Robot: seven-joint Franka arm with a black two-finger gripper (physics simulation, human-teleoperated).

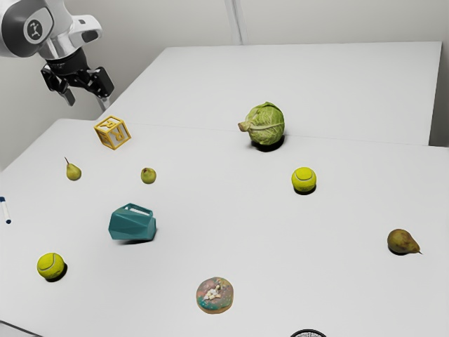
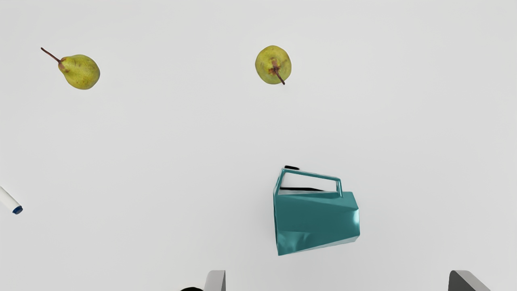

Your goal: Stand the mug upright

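Note:
My gripper (image 1: pixel 85 86) hangs at the exterior view's upper left, high over the table and well apart from the mug. In the wrist view the gripper (image 2: pixel 337 281) has its two fingertips set wide apart with nothing between them. The teal faceted mug (image 1: pixel 132 223) lies on its side on the table. Seen from the hand, the mug (image 2: pixel 317 220) has its handle pointing toward the round-looking green pear, and its body tapers from the wider end.
Green pears (image 1: pixel 74 172) (image 2: pixel 273 65), a letter block (image 1: pixel 112 132) and a tennis ball (image 1: pixel 50 266) surround the mug. A marker (image 1: pixel 5 210), a decorated disc (image 1: pixel 215 295), a cabbage (image 1: pixel 266 124), another tennis ball (image 1: pixel 304 179) and a brown pear (image 1: pixel 402 241) also lie on the table.

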